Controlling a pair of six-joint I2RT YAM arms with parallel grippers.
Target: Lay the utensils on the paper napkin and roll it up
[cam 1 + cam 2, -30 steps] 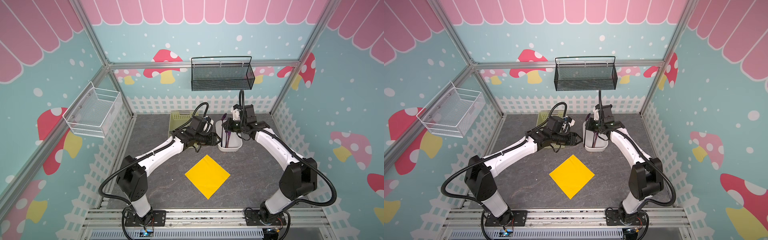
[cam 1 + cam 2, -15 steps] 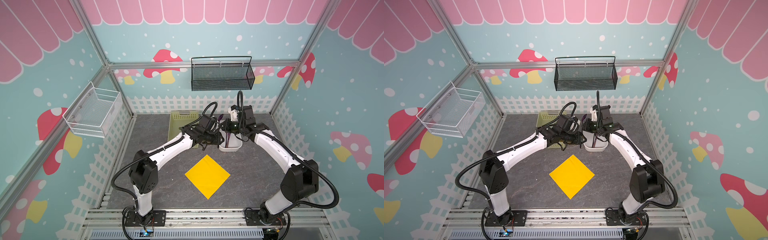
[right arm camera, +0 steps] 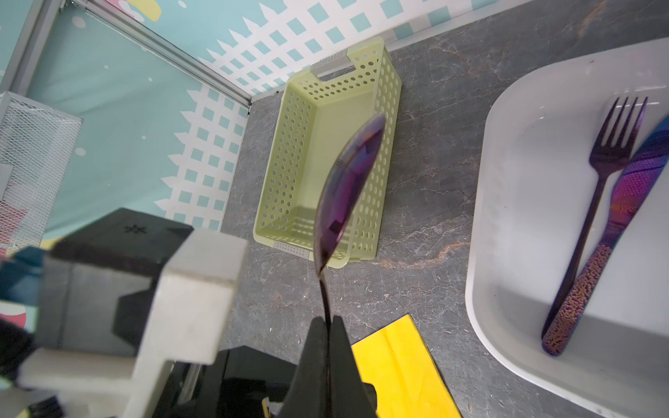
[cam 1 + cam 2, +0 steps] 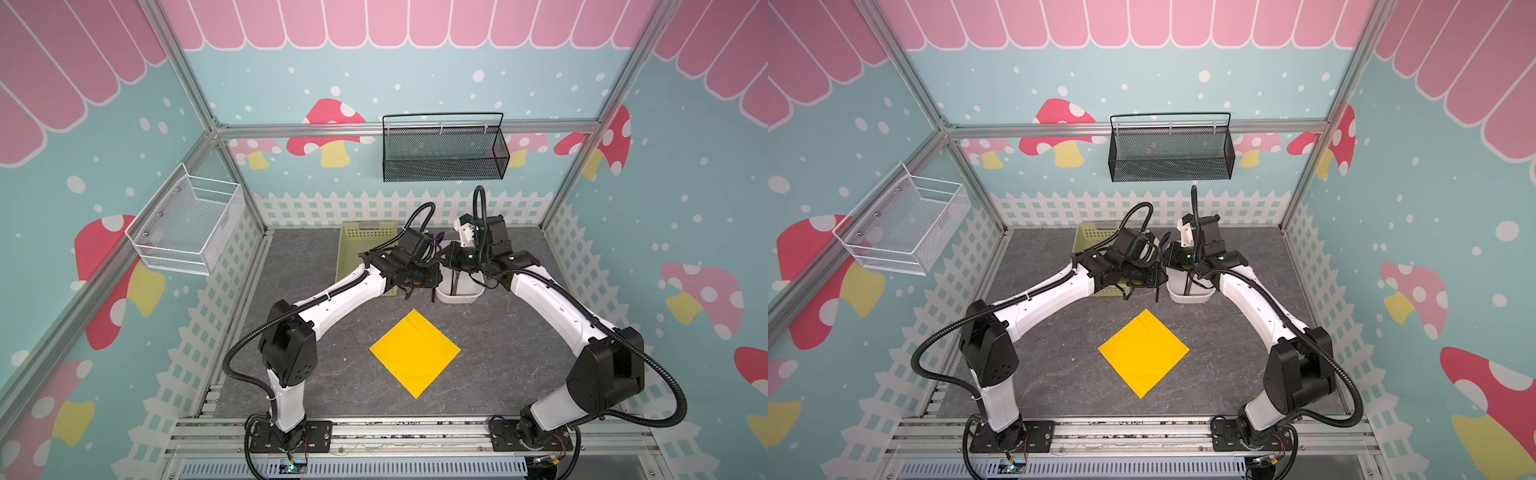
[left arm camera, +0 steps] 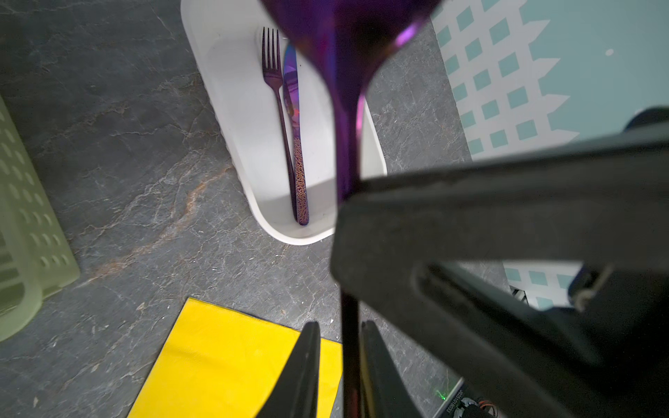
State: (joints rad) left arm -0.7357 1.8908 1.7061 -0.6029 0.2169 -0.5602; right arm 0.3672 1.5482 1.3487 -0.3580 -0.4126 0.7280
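– While the right gripper [image 3: 327, 320] stays clenched on the spoon [image 3: 347, 181] handle, bowl up, what about the left gripper [image 5: 338, 324]?
– Its fingers [image 5: 307, 362] flank the same handle, farther from the bowl. One seems to touch it and a sliver shows beside the other, so I cannot tell if they pinch.
– Where is the spoon?
– In the air beside the tray [image 5: 224, 108], beyond the napkin's [image 4: 414, 353] far corner.
– And the rest?
– The fork [image 5: 275, 79] and knife [image 5: 291, 90] lie side by side in the tray. The napkin lies flat on the table [image 4: 519, 332].
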